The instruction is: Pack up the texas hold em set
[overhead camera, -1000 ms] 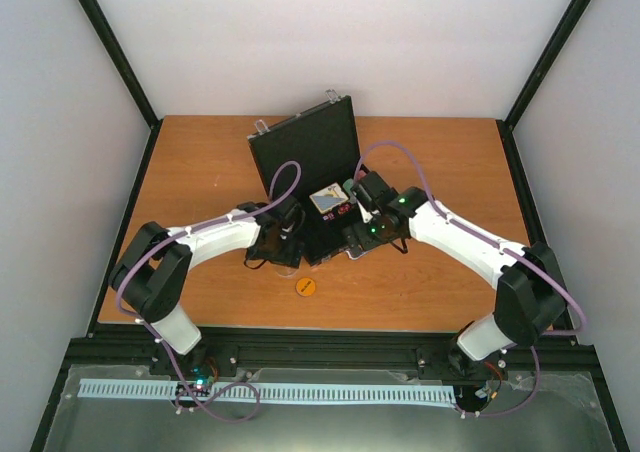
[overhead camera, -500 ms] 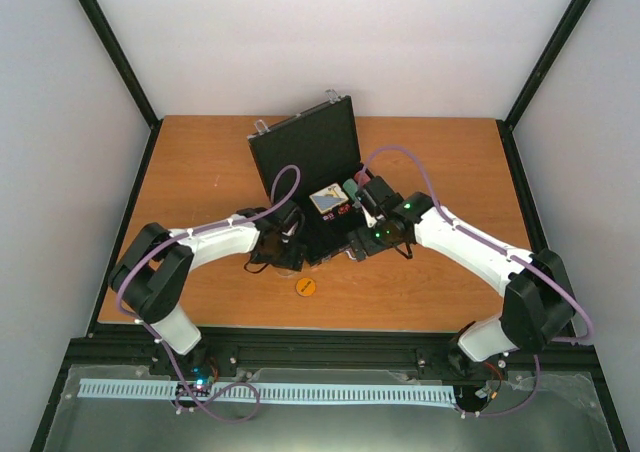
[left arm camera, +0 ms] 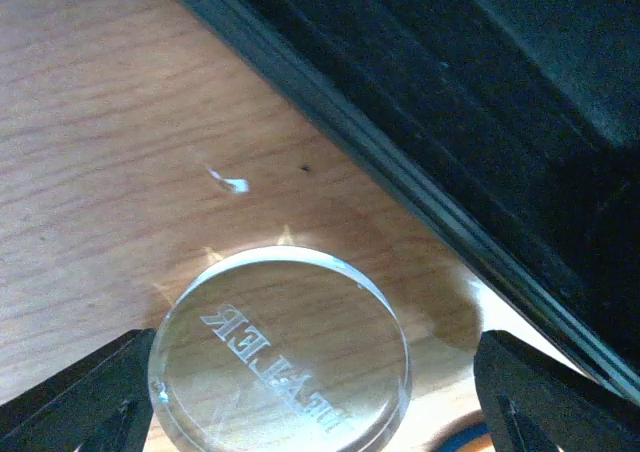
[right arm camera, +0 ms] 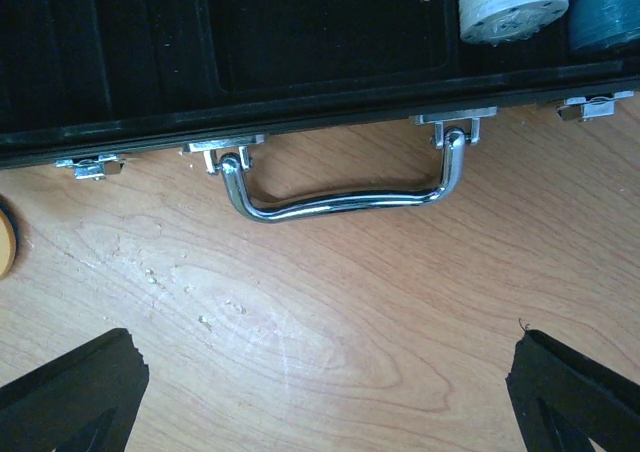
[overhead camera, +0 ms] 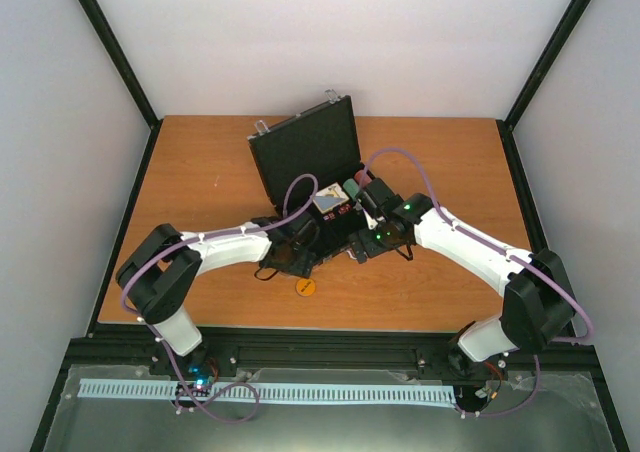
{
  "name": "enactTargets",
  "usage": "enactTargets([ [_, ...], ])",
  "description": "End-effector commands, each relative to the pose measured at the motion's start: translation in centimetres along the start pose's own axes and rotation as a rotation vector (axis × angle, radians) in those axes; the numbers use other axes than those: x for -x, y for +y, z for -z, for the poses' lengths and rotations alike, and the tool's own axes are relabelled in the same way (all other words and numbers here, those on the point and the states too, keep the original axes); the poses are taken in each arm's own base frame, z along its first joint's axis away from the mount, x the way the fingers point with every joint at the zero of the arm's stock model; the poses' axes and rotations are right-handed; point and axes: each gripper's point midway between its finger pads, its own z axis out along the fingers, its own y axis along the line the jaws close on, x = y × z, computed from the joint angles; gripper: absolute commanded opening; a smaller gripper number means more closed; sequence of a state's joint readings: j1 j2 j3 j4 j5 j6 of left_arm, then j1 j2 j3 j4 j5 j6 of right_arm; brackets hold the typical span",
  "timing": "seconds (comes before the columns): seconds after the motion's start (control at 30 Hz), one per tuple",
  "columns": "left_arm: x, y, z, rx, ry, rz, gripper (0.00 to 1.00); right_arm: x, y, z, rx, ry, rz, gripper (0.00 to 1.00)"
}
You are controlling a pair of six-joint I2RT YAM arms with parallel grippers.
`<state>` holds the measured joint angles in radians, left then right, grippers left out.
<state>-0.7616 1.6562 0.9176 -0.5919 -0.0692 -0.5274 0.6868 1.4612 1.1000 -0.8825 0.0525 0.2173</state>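
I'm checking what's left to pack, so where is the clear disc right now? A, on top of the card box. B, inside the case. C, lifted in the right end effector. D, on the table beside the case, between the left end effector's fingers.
D: the left wrist view shows the clear disc lying flat on the wooden table, just outside the black case, with the open left end effector straddling it.

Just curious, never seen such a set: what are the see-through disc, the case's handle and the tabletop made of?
The clear disc looks like acrylic or glass: transparent, glossy, grain showing through, engraved letters. The handle seems chromed metal: mirror-bright reflections. The table looks like wood or laminate: orange-brown grain, light scuffs.
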Motion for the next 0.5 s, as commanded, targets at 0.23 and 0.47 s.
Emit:
enactTargets([
  [0.23,-3.3,1.2,-2.0,0.158,0.112,0.015,0.78,0.5,-0.1,0.5,0.003,-0.025,0.001,1.0],
  [0.47,-4.2,2.3,-2.1,0.212,0.136,0.024,0.66,0.2,-0.3,0.6,-0.004,-0.028,-0.001,1.0],
])
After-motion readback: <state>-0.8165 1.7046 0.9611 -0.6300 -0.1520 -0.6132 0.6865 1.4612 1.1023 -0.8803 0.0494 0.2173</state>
